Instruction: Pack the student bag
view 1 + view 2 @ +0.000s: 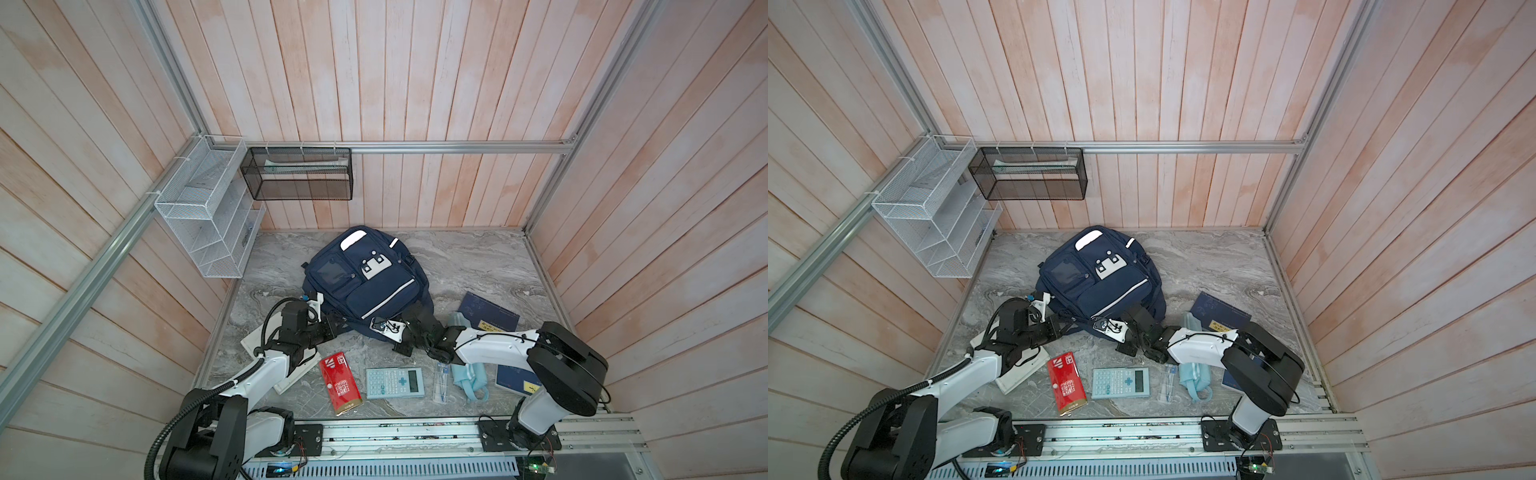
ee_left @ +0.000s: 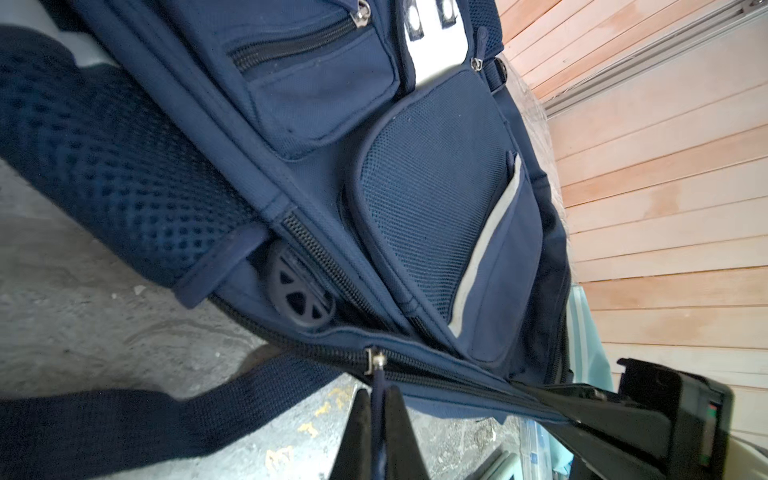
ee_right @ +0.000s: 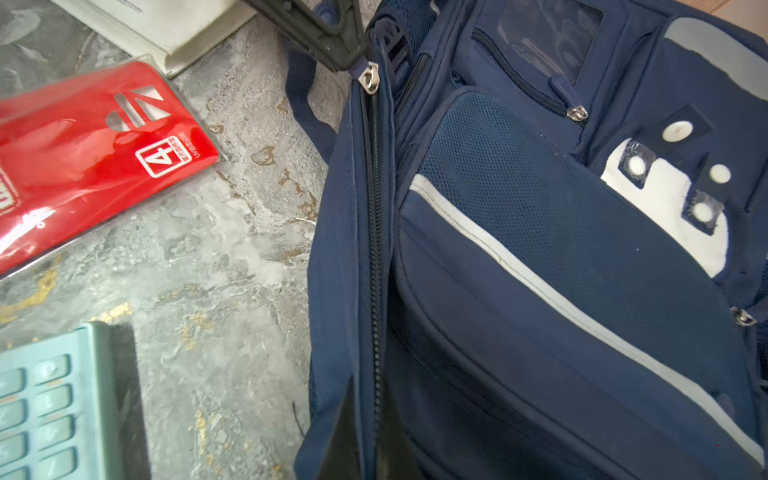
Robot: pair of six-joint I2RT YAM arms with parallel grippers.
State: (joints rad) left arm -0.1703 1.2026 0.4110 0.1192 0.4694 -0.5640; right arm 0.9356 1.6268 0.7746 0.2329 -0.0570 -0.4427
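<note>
The student bag [image 1: 365, 282] is laid front-up on the marble tabletop [image 1: 478, 266], toward the 12 o'clock side of centre in both top views. Its long axis runs roughly from 12 to 6 o'clock, with the near end turned to the arms. Along that near end the main zip [image 3: 376, 249] is seen, and it looks partly undone. The zip puller [image 2: 374, 360] is pinched by its tab in the left claw [image 2: 377, 399], whose jaws are pressed together on it at about 7 o'clock of the bag. The right claw [image 2: 540, 392] is closed on the bag's fabric edge beside the same zip, at about 5 o'clock. The zip is thus stretched between the two claws along a 9-to-3 line. Opening is judged to be the step in hand: the puller would have to be drawn along the zip, not lifted, while the fabric is held taut. A red booklet [image 1: 340, 382], a calculator [image 1: 395, 383] and a light-blue pouch [image 1: 471, 376] are found at 6 o'clock of the bag.
</note>
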